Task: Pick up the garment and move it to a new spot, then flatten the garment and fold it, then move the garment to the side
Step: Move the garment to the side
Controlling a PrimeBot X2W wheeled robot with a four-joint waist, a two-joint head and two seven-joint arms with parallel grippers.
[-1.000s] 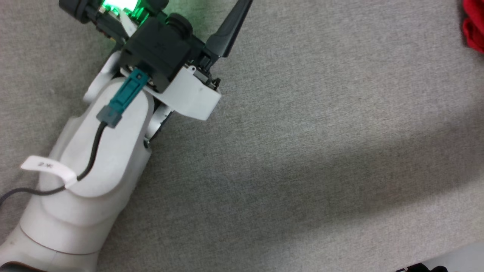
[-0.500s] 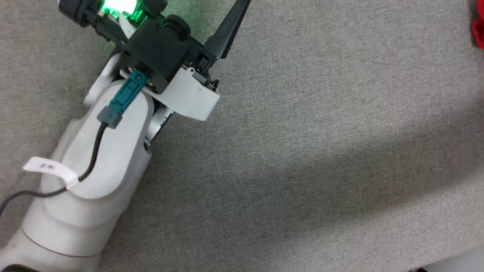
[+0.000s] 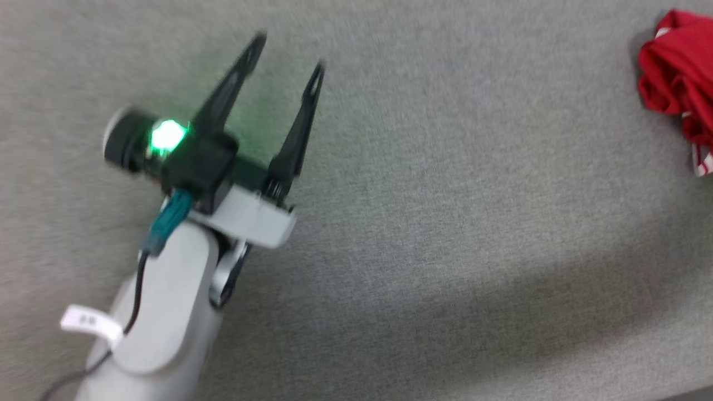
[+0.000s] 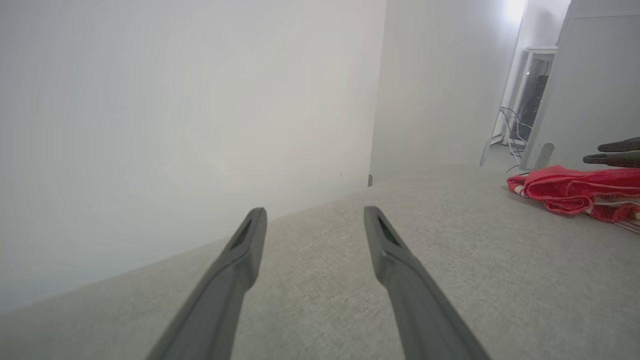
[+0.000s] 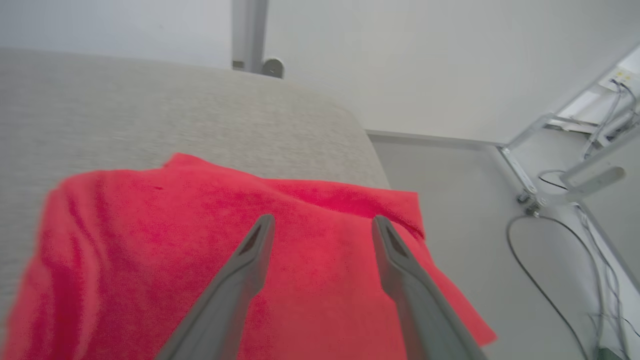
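— Grey fabric covers the worktop (image 3: 445,223). Where is the garment (image 3: 677,83)?
— Crumpled red at its right edge, cut off in the head view; cables (image 5: 540,270) lie on the floor beyond.
— And the hands?
— Both spread: the left hand (image 3: 288,53) well apart from it, the right hand (image 5: 324,220) just above it, holding nothing.

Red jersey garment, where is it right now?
The red jersey garment lies bunched at the head view's upper right edge on the grey fabric surface, far from the left gripper; in the right wrist view it is beneath the open right gripper.
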